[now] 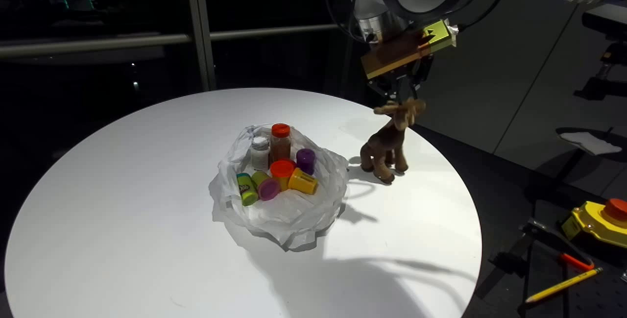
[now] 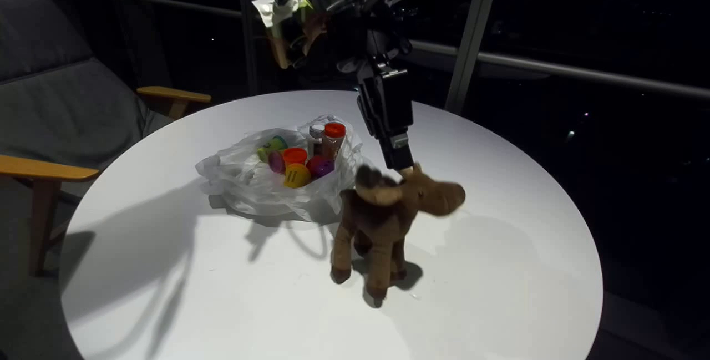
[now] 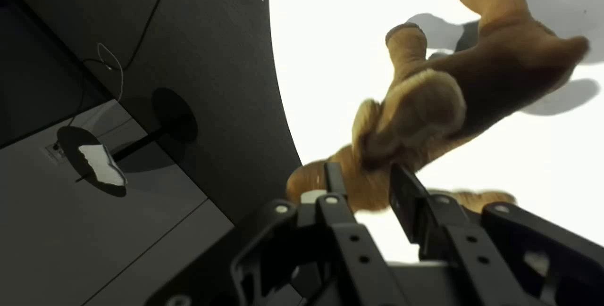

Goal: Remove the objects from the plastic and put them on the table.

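Observation:
The brown animal figure (image 1: 384,146) stands on its legs on the white table (image 1: 147,259), outside the plastic (image 1: 313,215). My gripper (image 3: 365,174) comes down over its head; in the wrist view the jaws stand apart, with the brown head showing beyond and between the fingertips. Whether a fingertip still touches the fur cannot be told. Inside the wrinkled bag are a red-capped brown bottle (image 1: 280,145), a white bottle (image 1: 260,155), a purple piece (image 1: 305,161), a red-lidded tub (image 1: 282,171), a yellow tub (image 1: 303,182) and two green tubs, one green-lidded (image 1: 247,190), one pink-lidded (image 1: 267,188).
The table's rounded edge runs close behind the figure in an exterior view. Off the table are a yellow box with a red button (image 1: 597,222), a pencil (image 1: 563,284) and a grey armchair (image 2: 50,88). A dark round stand (image 3: 92,160) shows at the left in the wrist view.

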{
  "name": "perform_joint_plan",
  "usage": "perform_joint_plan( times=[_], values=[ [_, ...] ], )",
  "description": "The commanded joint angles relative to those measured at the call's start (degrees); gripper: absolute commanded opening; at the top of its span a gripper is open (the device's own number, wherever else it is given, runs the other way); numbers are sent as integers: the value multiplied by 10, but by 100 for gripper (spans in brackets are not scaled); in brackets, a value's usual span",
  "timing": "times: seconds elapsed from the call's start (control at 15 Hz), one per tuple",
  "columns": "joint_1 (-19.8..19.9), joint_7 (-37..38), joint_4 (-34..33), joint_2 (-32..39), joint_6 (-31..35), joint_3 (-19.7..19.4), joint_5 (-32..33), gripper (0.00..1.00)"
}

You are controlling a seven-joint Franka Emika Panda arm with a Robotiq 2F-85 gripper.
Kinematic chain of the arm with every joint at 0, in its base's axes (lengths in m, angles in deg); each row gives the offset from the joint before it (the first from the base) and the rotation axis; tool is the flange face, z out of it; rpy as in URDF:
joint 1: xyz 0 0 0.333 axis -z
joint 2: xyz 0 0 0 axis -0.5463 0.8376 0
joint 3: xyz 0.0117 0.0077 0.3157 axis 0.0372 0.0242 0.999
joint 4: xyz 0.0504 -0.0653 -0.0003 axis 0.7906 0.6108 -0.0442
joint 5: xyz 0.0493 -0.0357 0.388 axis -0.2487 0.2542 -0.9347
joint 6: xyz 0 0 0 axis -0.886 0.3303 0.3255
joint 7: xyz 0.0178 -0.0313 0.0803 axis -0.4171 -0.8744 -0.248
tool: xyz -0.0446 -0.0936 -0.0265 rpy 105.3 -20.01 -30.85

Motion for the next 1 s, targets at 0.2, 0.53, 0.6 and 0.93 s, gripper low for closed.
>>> perform_joint_plan(
  times=[0.2,0.53,0.6,0.93],
  values=[
    [-18,-1,2,-52,44,16,-3,87],
    [-42,-50,19,-71,135,67,-63,100],
    [-47,-56,11,-56,157,75,-74,100],
    [-60,-158,1,0,254,103,-145,100]
  ],
)
